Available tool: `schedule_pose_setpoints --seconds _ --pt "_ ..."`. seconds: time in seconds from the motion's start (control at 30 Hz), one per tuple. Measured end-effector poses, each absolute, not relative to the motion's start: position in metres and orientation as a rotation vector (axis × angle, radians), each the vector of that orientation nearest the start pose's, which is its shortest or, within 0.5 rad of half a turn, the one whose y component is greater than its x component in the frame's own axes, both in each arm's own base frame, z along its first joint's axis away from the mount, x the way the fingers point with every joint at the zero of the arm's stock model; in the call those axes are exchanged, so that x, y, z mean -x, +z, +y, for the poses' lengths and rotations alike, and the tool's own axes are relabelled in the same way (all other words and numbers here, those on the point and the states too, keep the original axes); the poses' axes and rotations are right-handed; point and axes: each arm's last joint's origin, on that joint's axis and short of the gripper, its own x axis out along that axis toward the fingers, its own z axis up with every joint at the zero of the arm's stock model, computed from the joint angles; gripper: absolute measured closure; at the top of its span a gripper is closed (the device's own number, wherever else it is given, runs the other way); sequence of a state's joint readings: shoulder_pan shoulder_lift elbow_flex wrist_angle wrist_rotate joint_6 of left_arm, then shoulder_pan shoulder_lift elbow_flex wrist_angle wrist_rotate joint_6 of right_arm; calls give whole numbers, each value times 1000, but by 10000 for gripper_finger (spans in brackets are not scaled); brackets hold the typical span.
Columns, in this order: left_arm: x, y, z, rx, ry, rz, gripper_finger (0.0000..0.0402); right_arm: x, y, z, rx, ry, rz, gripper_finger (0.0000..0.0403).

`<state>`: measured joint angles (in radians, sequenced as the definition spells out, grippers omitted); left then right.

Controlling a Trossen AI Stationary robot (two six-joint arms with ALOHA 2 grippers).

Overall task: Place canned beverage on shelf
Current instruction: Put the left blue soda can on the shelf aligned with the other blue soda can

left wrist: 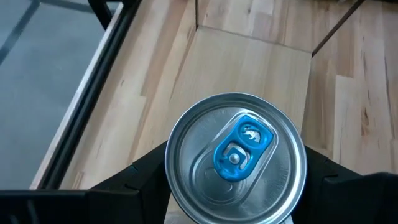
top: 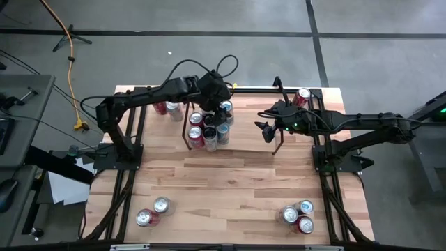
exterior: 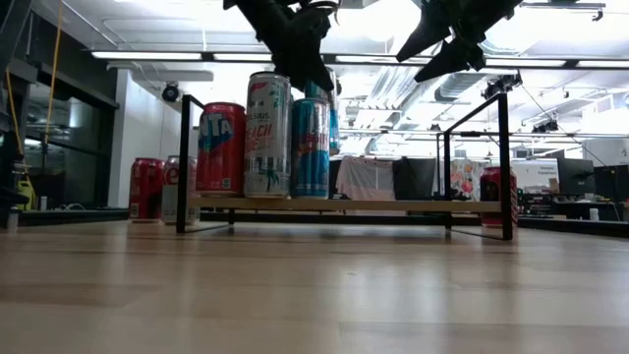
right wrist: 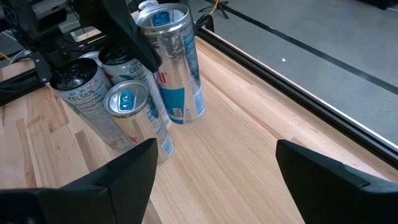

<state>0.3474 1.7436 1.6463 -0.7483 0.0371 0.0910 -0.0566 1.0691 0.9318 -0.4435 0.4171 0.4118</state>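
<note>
Wooden table [top: 230, 181] below: a blue-tabbed can [left wrist: 236, 158] is clasped by the left gripper [top: 224, 111] on the shelf [exterior: 344, 205], one o'clock of the can cluster. Rigid, slick, moderately heavy; its sides are best gripped. The right gripper [top: 267, 131] is held agape, empty.

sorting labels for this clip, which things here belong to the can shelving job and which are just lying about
In the job:
- shelf
- blue-tab can in left gripper
- cans on shelf

Lying about:
- cable on the floor
- idle right gripper
</note>
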Motion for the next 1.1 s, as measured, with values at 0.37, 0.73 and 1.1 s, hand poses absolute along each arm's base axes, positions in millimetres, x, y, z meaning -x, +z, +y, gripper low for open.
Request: schedule_pose_setpoints --seconds 0.37,0.73,1.1 --pt "-380 309 149 122 260 946 190 -228 305 -25 -319 -585 475 91" --pt "-380 306 148 132 262 998 190 -235 300 -25 -313 -586 490 91" --pt "-384 303 142 123 255 1004 190 -235 301 -26 -301 -605 465 91"
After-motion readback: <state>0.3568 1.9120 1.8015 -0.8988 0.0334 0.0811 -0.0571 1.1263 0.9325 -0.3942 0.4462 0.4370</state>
